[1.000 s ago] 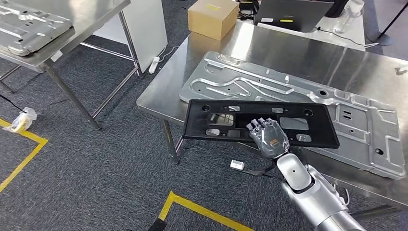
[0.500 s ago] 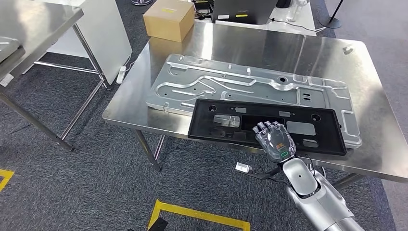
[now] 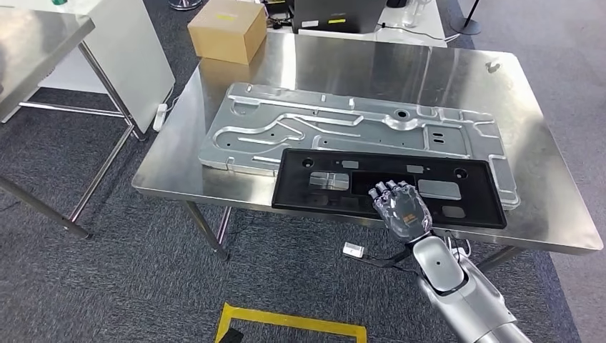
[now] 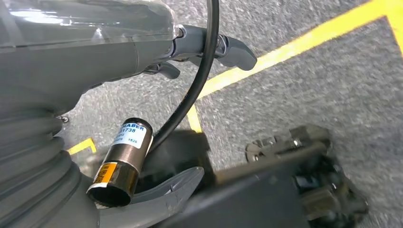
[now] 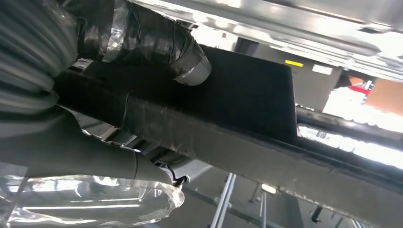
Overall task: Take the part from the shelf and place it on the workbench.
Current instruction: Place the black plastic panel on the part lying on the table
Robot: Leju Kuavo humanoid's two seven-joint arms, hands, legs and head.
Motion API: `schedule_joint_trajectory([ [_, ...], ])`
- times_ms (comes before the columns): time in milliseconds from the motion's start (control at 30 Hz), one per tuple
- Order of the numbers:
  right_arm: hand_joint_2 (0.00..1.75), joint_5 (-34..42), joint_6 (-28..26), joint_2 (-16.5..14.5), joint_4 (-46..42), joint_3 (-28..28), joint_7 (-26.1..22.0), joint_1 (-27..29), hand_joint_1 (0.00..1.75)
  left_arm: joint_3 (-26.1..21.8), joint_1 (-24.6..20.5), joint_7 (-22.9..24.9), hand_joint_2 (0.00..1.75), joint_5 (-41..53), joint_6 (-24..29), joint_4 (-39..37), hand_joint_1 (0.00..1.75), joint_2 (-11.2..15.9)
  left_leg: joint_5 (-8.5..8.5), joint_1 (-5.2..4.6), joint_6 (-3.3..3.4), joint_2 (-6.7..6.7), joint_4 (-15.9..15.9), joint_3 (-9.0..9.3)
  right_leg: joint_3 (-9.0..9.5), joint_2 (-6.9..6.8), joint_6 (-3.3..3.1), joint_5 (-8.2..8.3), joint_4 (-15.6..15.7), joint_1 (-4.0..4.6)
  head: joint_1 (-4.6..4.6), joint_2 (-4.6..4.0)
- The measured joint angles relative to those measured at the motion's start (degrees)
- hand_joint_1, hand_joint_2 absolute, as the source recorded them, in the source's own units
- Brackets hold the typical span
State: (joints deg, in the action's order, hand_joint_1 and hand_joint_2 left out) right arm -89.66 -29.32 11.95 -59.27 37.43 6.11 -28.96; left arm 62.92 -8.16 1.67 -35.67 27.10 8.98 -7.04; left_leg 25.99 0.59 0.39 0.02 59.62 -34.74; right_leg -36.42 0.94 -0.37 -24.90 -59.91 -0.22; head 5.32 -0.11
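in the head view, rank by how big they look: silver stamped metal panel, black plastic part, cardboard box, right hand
1. silver stamped metal panel, largest
2. black plastic part, shorter and narrower than the panel
3. cardboard box, though it sits farther from the camera, so its true size is less sure
4. right hand, smallest, gripping the part's near edge

bench right side [image 3: 543, 179] bare | metal panel [image 3: 343, 128] fills middle | cardboard box [image 3: 227, 30] far-left corner

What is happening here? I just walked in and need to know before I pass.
The robot's right hand grips the near edge of a long black plastic panel over the steel workbench. The panel partly overlaps a large stamped silver metal plate lying there. Whether the panel rests on the bench yet is unclear. The left hand hangs over the grey carpet.
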Motion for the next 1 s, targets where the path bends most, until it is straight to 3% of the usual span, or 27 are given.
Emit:
schedule_joint_trajectory([
  [400,1.75,0.0,0.07,-0.38,0.1,-0.01,-0.18,-0.12,1.68,-0.1,-0.03,0.42,1.75,-0.16,-0.33,0.0,0.0,0.07,0.16,-0.23,0.62,-0.21,0.16,-0.02,0.4,-0.17,0.95,0.26,0.74,-0.2,-0.01,0.0],
  [467,1.75,0.0,0.11,-0.66,0.13,0.0,-0.29,-0.24,1.68,-0.22,-0.03,0.67,1.75,-0.22,-0.48,0.01,0.0,0.1,0.1,-0.35,1.19,-0.21,-0.16,0.13,0.6,-0.18,1.49,0.43,1.21,-0.35,-0.07,0.0],
  [533,1.75,0.0,0.13,-0.84,0.18,-0.01,-0.39,-0.49,1.68,-0.35,-0.03,0.76,1.75,-0.26,-0.51,0.01,0.0,0.07,-0.49,0.12,1.9,-0.03,-1.89,1.15,0.79,-0.28,1.99,0.25,1.32,-0.33,-0.04,0.0],
  [567,1.75,0.0,0.15,-0.85,0.23,-0.01,-0.48,-0.68,1.68,-0.39,-0.03,0.78,1.75,-0.26,-0.51,0.01,0.0,0.05,-0.83,0.38,2.1,0.1,-2.86,1.78,0.36,-0.33,2.12,-0.51,0.23,-0.27,-0.01,0.0],
  [633,1.75,0.0,0.17,-0.9,0.4,-0.01,-0.67,-0.97,1.68,-0.4,-0.03,0.82,1.75,-0.25,-0.52,0.0,0.0,0.05,-1.1,0.64,2.24,0.33,-3.84,2.6,-2.43,-0.44,2.42,-3.4,-5.66,-0.49,0.04,0.0],
  [700,1.75,0.0,0.18,-1.0,0.65,-0.01,-0.86,-0.87,1.68,-0.4,0.01,0.87,1.75,-0.25,-0.52,0.0,0.0,0.05,-0.88,0.88,1.92,0.4,-3.81,2.88,-5.92,-0.5,2.92,-5.46,-12.17,-1.19,0.03,0.0],
  [733,1.75,0.0,0.18,-1.04,0.79,-0.01,-0.95,-0.76,1.68,-0.4,0.06,0.89,1.75,-0.25,-0.52,0.0,0.0,0.04,-0.64,1.13,1.58,0.37,-3.67,3.02,-6.55,-0.56,3.27,-5.02,-12.95,-1.6,0.03,0.0],
  [767,1.75,0.0,0.18,-1.05,0.92,-0.01,-0.99,-0.7,1.68,-0.4,0.12,0.89,1.75,-0.26,-0.52,0.0,0.0,0.04,-0.29,1.51,1.1,0.31,-3.38,3.19,-5.99,-0.68,3.74,-3.46,-11.39,-2.06,0.03,0.0],
  [833,1.75,0.0,0.19,-1.08,1.06,-0.01,-1.04,-0.76,1.68,-0.41,0.18,0.89,1.75,-0.26,-0.52,-0.01,0.0,0.1,0.78,2.27,-0.21,0.2,-2.43,3.4,-2.83,-0.99,4.91,0.09,-4.46,-2.87,0.1,0.0],
  [867,1.75,0.0,0.19,-1.14,1.1,-0.01,-1.07,-0.84,1.68,-0.42,0.14,0.89,1.75,-0.26,-0.52,-0.04,0.0,0.16,1.42,2.41,-0.96,0.17,-1.78,3.31,-1.49,-0.95,5.0,0.92,-1.69,-3.04,0.21,0.0],
  [900,1.75,0.0,0.2,-1.2,1.17,0.0,-1.12,-0.85,1.68,-0.42,0.11,0.89,1.75,-0.26,-0.5,-0.08,0.0,0.22,1.91,2.4,-1.6,0.16,-1.37,3.22,-0.84,-0.87,4.65,0.85,-0.37,-3.05,0.21,0.0],
  [1000,1.75,0.0,0.22,-1.29,1.37,0.01,-1.28,-0.75,1.68,-0.44,0.18,0.89,1.75,-0.37,-0.45,-0.14,0.0,0.31,2.54,2.37,-2.65,0.14,-1.53,3.7,-0.7,-0.45,2.37,-0.45,-0.82,-2.67,-0.04,0.0],
])
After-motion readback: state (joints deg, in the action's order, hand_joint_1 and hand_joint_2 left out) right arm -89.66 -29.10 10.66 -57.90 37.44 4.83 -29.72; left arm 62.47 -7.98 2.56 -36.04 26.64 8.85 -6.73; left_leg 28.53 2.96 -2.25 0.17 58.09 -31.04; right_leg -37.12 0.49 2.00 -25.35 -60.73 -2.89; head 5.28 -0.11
